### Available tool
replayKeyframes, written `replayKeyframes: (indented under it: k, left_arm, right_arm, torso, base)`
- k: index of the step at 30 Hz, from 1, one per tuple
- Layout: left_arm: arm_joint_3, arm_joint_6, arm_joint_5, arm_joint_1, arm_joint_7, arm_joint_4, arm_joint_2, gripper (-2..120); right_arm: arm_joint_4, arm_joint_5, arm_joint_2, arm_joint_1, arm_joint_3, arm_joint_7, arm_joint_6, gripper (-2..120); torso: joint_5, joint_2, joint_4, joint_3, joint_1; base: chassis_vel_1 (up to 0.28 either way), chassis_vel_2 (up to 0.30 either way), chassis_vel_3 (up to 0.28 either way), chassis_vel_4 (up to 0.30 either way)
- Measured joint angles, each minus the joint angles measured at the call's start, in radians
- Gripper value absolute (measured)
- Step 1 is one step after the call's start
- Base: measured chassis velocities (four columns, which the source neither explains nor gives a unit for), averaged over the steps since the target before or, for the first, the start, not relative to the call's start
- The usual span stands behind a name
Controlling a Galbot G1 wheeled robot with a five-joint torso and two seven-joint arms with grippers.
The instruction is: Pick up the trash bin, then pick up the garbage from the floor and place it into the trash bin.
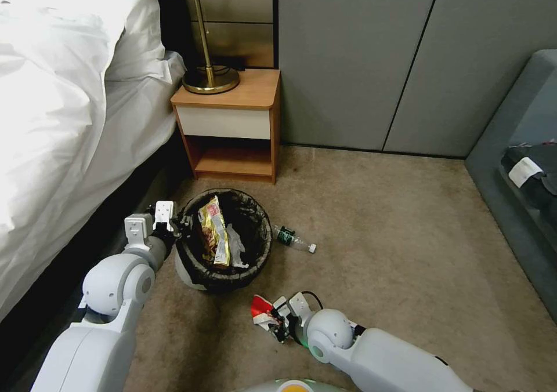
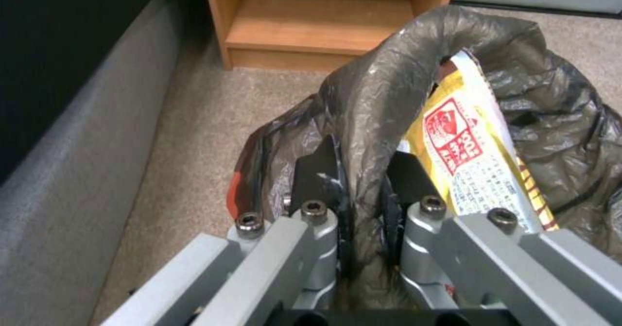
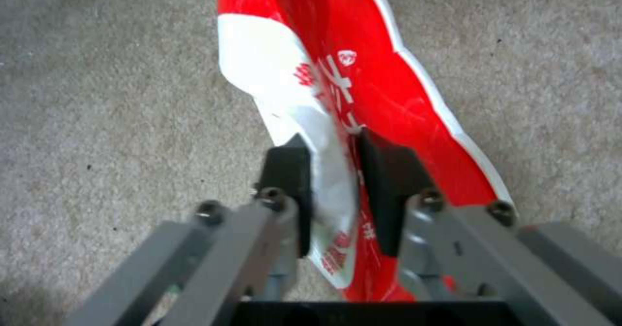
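Note:
The trash bin (image 1: 197, 273), white with a dark bag liner (image 2: 382, 88), stands on the carpet before the nightstand. My left gripper (image 1: 177, 225) is shut on its lined rim (image 2: 363, 170) at the bed side. Inside lie a yellow snack wrapper (image 1: 213, 229) (image 2: 479, 161) and white tissue (image 1: 235, 244). My right gripper (image 1: 277, 321) is closing on a red-and-white packet (image 1: 261, 311) (image 3: 363, 97), low over the carpet just in front of the bin. A small clear plastic bottle (image 1: 294, 239) lies on the floor right of the bin.
The bed (image 1: 58, 137) runs along the left, its grey base (image 2: 71, 170) close to my left gripper. A wooden nightstand (image 1: 232, 125) with a lamp (image 1: 206, 73) stands behind the bin. A grey sofa (image 1: 522, 166) sits at the right. Open carpet (image 1: 406, 253) lies between.

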Motion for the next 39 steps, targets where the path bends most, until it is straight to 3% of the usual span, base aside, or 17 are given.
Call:
replayKeyframes:
  k: [2,4,9,17,20,25,28,30,32,33,37,39]
  left_arm:
    - [0.000,0.000,0.001,0.000,0.000,0.000,0.000,5]
    - [0.000,0.000,0.001,0.001,0.000,0.000,0.000,5]
    - [0.000,0.000,0.000,0.000,-0.001,0.000,0.001,5]
    - [-0.005,0.000,-0.004,-0.005,-0.001,-0.005,0.006,5]
    - [-0.010,0.000,-0.011,-0.013,-0.004,-0.009,0.007,5]
    - [-0.010,0.000,-0.015,-0.014,-0.007,-0.016,0.007,5]
    - [-0.012,0.000,-0.020,-0.015,-0.007,-0.023,0.011,5]
    - [-0.012,0.000,-0.021,-0.015,-0.007,-0.026,0.012,5]
    - [-0.014,0.000,-0.022,-0.013,-0.008,-0.032,0.014,5]
    - [-0.014,0.000,-0.022,-0.013,-0.008,-0.032,0.014,5]
    - [-0.013,0.000,-0.021,-0.008,-0.008,-0.033,0.013,5]
    - [-0.011,0.000,-0.020,-0.008,-0.008,-0.033,0.011,5]
  right_arm:
    - [-0.003,-0.005,0.003,0.000,0.002,-0.001,0.001,7]
    - [-0.004,-0.012,0.004,-0.001,0.003,-0.001,0.002,5]
    - [0.007,-0.008,0.001,-0.002,0.028,-0.002,0.005,5]
    - [0.134,0.056,-0.060,0.005,0.177,0.019,0.001,4]
    - [0.326,0.151,-0.152,-0.017,0.350,0.085,0.001,4]
    - [0.406,0.192,-0.175,-0.049,0.489,0.135,0.002,3]
    - [0.479,0.205,-0.179,-0.097,0.675,0.153,0.003,3]
    - [0.502,0.205,-0.179,-0.112,0.730,0.151,0.004,3]
    - [0.572,0.205,-0.179,-0.162,0.913,0.136,0.005,3]
    - [0.572,0.205,-0.179,-0.162,0.913,0.136,0.005,3]
    - [0.677,0.253,-0.197,-0.207,1.121,0.131,0.006,3]
    - [0.712,0.310,-0.201,-0.204,1.149,0.151,0.003,3]
  torso:
    - [0.0000,0.000,0.0000,0.000,0.000]
    - [0.0000,0.000,0.0000,0.000,0.000]
    - [0.0003,0.000,0.0002,0.000,0.000]
    - [0.0003,0.000,0.0002,0.000,0.000]
    - [0.0001,0.000,0.0000,0.000,0.000]
    - [0.0004,0.000,0.0001,0.000,0.000]
    - [0.0005,0.000,0.0002,0.000,0.000]
    - [0.0004,0.000,0.0001,0.000,0.000]
    - [0.0006,0.000,-0.0001,0.000,0.000]
    - [0.0006,0.000,-0.0001,0.000,0.000]
    - [0.0005,0.000,-0.0003,0.000,0.000]
    - [0.0004,0.000,-0.0004,0.000,0.000]
  base:
    - [0.000,0.000,0.000,0.000]
    - [0.000,0.000,0.000,0.000]
    - [0.000,0.000,0.000,0.000]
    - [0.000,0.000,0.000,0.000]
    - [0.000,0.000,0.000,0.000]
    - [0.000,0.000,0.000,0.000]
    - [0.000,0.000,0.000,0.000]
    - [0.000,0.000,0.000,0.000]
    - [0.000,0.000,0.000,0.000]
    - [0.000,0.000,0.000,0.000]
    - [0.000,0.000,0.000,0.000]
    - [0.000,0.000,0.000,0.000]
